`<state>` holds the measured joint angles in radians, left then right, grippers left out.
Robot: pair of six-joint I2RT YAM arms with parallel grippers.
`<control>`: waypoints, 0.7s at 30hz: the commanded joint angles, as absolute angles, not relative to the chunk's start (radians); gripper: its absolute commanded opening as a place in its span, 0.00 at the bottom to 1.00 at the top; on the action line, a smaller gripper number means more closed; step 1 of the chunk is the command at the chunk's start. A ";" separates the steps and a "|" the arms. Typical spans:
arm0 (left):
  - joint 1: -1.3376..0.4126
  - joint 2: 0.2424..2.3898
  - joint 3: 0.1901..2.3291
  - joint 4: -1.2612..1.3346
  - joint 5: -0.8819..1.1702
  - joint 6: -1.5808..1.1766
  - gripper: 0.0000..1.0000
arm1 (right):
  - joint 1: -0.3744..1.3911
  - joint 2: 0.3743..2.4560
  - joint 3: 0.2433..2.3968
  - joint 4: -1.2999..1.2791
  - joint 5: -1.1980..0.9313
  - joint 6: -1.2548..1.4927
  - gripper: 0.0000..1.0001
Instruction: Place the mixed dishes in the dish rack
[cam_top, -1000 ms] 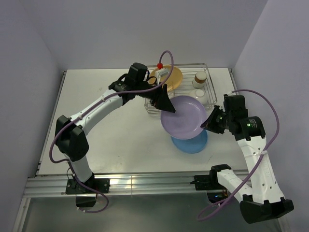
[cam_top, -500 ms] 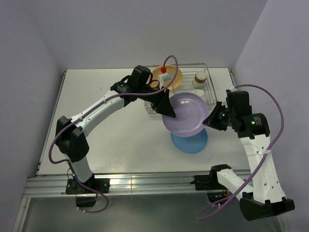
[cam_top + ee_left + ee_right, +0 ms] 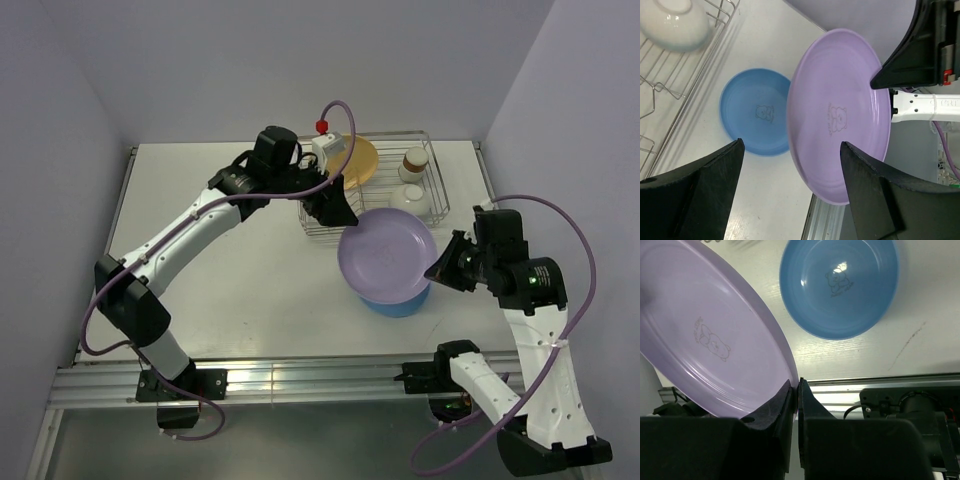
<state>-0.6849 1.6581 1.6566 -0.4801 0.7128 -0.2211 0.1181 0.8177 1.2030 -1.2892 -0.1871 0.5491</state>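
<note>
My right gripper pinches the rim of the lavender plate, its two black jaws pressed against either face of the edge. The plate is tilted and fills the left half of my view, with a small bear drawing at its centre. Beyond it the blue plate lies flat on the white tabletop, also marked with a bear. A metal rail runs along the tabletop's edge.

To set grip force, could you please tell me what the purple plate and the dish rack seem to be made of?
Purple plate: probably plastic or melamine, smooth satin; soft highlights, printed bear. Dish rack: metal wire, silvery, shiny; thin bright rods.
</note>
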 commanded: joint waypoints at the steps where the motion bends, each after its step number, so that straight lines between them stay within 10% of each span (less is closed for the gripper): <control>1: -0.684 1.678 1.674 -0.471 0.750 -0.195 0.83 | 0.120 0.827 1.267 -1.264 -0.209 0.561 0.00; 12: -0.684 1.739 1.669 -0.410 1.075 -0.218 0.70 | 0.120 0.910 1.333 -1.166 -0.284 0.586 0.00; 18: -0.680 1.799 1.661 -0.305 1.250 -0.291 0.35 | 0.120 0.977 1.387 -1.124 -0.324 0.558 0.00; 20: -0.663 1.819 1.678 -0.308 1.253 -0.278 0.00 | 0.120 1.002 1.405 -1.114 -0.342 0.545 0.00; 21: -0.654 1.825 1.684 -0.305 1.234 -0.291 0.00 | 0.120 1.009 1.414 -1.117 -0.338 0.535 0.01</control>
